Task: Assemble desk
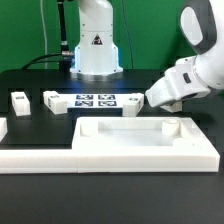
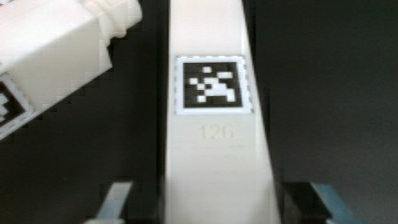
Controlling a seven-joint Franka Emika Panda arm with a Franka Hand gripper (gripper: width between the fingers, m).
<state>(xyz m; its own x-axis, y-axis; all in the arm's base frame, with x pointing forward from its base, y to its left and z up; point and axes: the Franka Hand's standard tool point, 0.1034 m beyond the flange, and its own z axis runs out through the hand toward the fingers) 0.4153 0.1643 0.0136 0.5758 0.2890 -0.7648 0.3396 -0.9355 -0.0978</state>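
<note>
In the wrist view a white square-section leg (image 2: pixel 214 150) with a black-and-white tag (image 2: pixel 214 84) lies on the black table. It runs lengthwise between my gripper's (image 2: pixel 215 203) two fingers. The fingers (image 2: pixel 118 203) stand on either side of it, with a thin dark gap showing on each side, but the jaws are closed on the leg. In the exterior view the gripper (image 1: pixel 150 98) is low over the table, just behind the broad white tabletop slab (image 1: pixel 140 140) with raised rims. Two more legs (image 1: pixel 18 102) (image 1: pixel 52 100) lie at the exterior view's left.
The marker board (image 1: pixel 95 100) lies behind the slab. A long low white rail (image 1: pixel 40 158) runs along the front. Another white part (image 2: pixel 54 50) lies close beside the gripped leg. The arm's base (image 1: pixel 97 50) stands at the back.
</note>
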